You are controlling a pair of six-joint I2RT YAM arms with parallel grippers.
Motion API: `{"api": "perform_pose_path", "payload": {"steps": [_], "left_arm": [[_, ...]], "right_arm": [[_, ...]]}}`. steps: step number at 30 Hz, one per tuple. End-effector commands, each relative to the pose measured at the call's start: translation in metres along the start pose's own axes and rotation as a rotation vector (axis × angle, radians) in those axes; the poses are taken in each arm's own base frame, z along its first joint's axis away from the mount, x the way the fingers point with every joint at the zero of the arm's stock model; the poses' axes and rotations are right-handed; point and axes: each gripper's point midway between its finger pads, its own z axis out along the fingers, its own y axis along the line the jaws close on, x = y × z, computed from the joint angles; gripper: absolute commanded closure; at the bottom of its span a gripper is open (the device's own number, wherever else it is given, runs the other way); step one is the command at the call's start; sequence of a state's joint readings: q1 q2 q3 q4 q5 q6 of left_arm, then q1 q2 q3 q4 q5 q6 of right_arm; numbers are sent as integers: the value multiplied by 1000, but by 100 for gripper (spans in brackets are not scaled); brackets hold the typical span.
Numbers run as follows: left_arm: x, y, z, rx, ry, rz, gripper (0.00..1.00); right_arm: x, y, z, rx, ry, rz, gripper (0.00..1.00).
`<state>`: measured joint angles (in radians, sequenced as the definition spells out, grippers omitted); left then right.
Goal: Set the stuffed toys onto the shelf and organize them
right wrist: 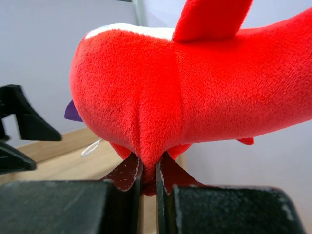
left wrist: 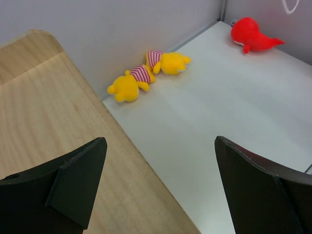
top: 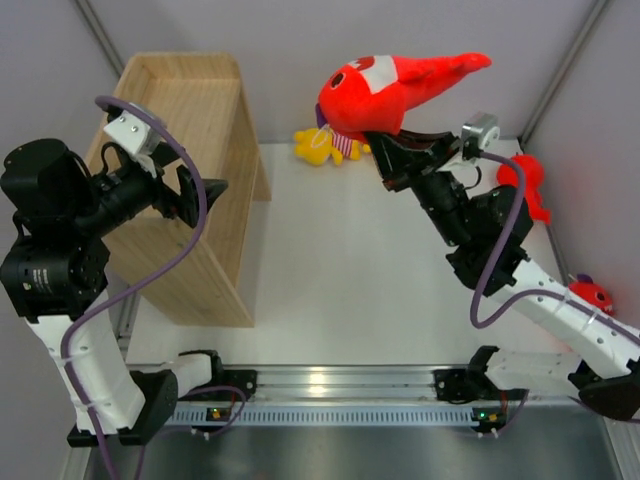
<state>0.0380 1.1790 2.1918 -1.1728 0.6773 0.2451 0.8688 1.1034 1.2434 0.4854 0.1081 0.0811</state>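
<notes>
My right gripper (top: 378, 140) is shut on a red plush shark (top: 395, 88) and holds it high above the table's back middle; its jaws pinch a fold of red plush (right wrist: 148, 161). Two yellow striped toys (top: 322, 145) lie by the back wall, also in the left wrist view (left wrist: 146, 75). A second red shark (top: 528, 185) lies at the right, also in the left wrist view (left wrist: 251, 35). A third (top: 592, 294) lies at the right edge. My left gripper (top: 205, 195) is open and empty beside the wooden shelf (top: 190, 110).
The shelf's top board (left wrist: 44, 131) fills the left of the left wrist view. Grey walls close the back and sides. A metal rail (top: 330, 385) runs along the near edge. The right arm (top: 490, 250) stretches over the right part of the table.
</notes>
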Motion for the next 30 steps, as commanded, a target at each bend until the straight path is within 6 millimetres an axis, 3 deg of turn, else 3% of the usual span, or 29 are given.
{"api": "perform_pose_path", "payload": {"steps": [1, 2, 4, 5, 7, 10, 18, 22, 23, 24, 26, 27, 28, 30], "left_arm": [[-24, -27, -6, 130, -97, 28, 1], [-24, -28, -6, 140, -97, 21, 1], [-23, -32, -3, 176, -97, 16, 1], [-23, -32, -3, 183, -96, 17, 1], [-22, -37, -4, 208, -101, 33, 1], [-21, -39, -6, 217, -106, 62, 1], [-18, -17, 2, 109, -117, 97, 1], [-18, -18, 5, 132, -122, 98, 3], [-20, -21, 5, 146, -128, 97, 9], [-20, -24, 4, 157, -134, 105, 35], [-21, -27, 0, 168, -143, 133, 69], [-20, -26, 0, 157, -142, 148, 100], [-21, -27, -4, 145, -148, 164, 100], [-19, -24, -5, 127, -145, 206, 100]], "right_arm": [[11, 31, 10, -36, -53, 14, 100], [19, 52, 12, -76, -44, 36, 100], [10, 71, 20, -108, -68, 29, 100], [27, 89, 25, -139, -34, 41, 100], [25, 102, 33, -160, -30, 61, 100], [46, 121, 42, -203, 12, 81, 100], [46, 167, 30, -365, 14, 82, 100], [44, 194, 21, -506, 17, 104, 100], [45, 198, 20, -529, 28, 106, 100], [55, 203, 18, -552, 68, 104, 100], [58, 213, 12, -620, 94, 100, 99], [67, 216, 5, -650, 130, 81, 88], [64, 214, 0, -660, 138, 71, 82], [69, 209, -9, -673, 168, 21, 58]]}}
